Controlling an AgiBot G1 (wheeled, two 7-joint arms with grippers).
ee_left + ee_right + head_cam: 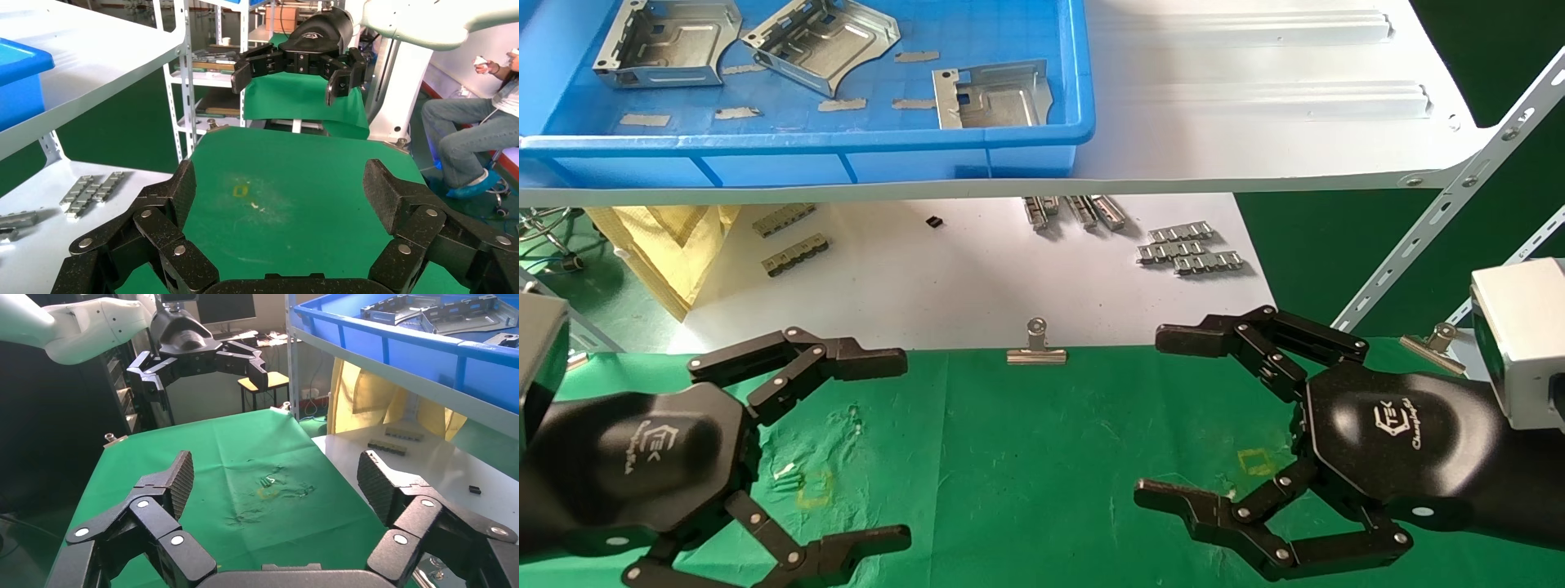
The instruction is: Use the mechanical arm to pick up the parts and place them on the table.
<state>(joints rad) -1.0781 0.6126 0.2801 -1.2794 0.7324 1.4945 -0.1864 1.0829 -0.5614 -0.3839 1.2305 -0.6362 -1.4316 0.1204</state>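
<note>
Hovering high over the green bench (pixel 1042 457), the left tool (pixel 903 445) sits at the near left with its claw fingers spread wide and gripping nothing, and the right tool (pixel 1152 416) mirrors it at the near right, equally wide and bare. Three parts (pixel 666 41) (pixel 821 41) (pixel 993 96) lie flat in the blue tray (pixel 805 151) on the white shelf (pixel 1254 98), well apart from both tools. Their concave corners seem to face toward the robot, though tilts differ.
</note>
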